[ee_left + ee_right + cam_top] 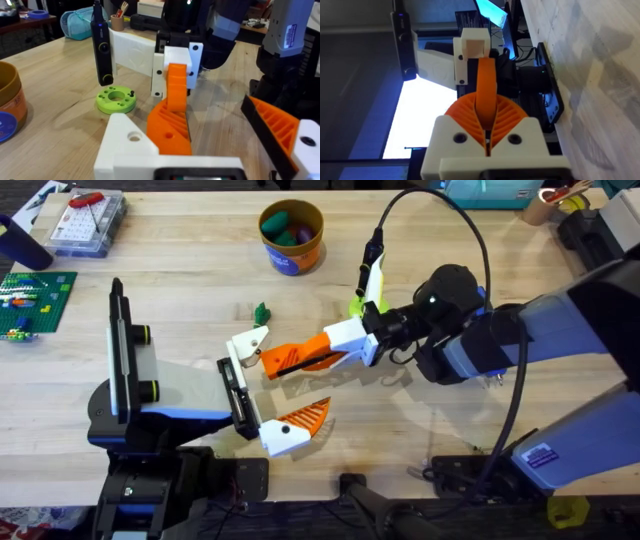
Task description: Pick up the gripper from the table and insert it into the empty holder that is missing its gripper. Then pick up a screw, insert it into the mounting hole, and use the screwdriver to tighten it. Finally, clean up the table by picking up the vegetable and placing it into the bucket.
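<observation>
My right gripper (pixel 318 352) is shut on the loose gripper, an orange ribbed finger. That piece is off the white mount of my left gripper (pixel 292 390), on its bare side; it is not seated. The left gripper stands open, with its own orange finger (pixel 277 130) on the other side. In the right wrist view the pads (pixel 470 117) clamp the piece (pixel 472 47). A black camera (pixel 100 45) is fixed beside the right gripper. A small screw (pixel 132 92) stands on the lime disc (pixel 116 99). The dark-green vegetable (pixel 262 312) lies below the bucket (pixel 291 235).
The bucket holds several toy pieces. A clear parts box (pixel 88 222) and a green baseplate (pixel 35 298) sit at the far left. The lime disc (pixel 357 306) lies right behind the right gripper. A teal bag (pixel 80 22) is beyond the table.
</observation>
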### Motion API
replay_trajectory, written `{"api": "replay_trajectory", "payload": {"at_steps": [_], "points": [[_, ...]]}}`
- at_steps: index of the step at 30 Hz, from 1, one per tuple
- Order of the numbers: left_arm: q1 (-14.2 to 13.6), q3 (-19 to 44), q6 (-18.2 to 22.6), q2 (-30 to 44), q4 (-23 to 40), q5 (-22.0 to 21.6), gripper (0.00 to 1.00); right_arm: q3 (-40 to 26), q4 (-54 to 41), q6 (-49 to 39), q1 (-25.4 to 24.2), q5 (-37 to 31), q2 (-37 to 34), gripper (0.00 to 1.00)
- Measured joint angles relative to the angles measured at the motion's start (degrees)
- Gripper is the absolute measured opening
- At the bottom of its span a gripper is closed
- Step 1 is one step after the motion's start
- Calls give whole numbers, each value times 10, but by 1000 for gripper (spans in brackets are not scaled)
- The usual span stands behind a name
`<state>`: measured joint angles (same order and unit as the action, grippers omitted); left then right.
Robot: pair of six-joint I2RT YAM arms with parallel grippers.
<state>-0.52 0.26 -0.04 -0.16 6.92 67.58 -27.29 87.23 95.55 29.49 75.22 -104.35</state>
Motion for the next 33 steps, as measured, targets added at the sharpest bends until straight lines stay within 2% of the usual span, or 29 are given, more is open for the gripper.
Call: {"api": "replay_trajectory", "payload": {"at_steps": [24,33], "points": [[0,0,0,2,-1,1,986,-7,-2,6,0,36,0,16],[0,0,0,2,-1,1,986,-27,-2,49,0,38,0,16]]}}
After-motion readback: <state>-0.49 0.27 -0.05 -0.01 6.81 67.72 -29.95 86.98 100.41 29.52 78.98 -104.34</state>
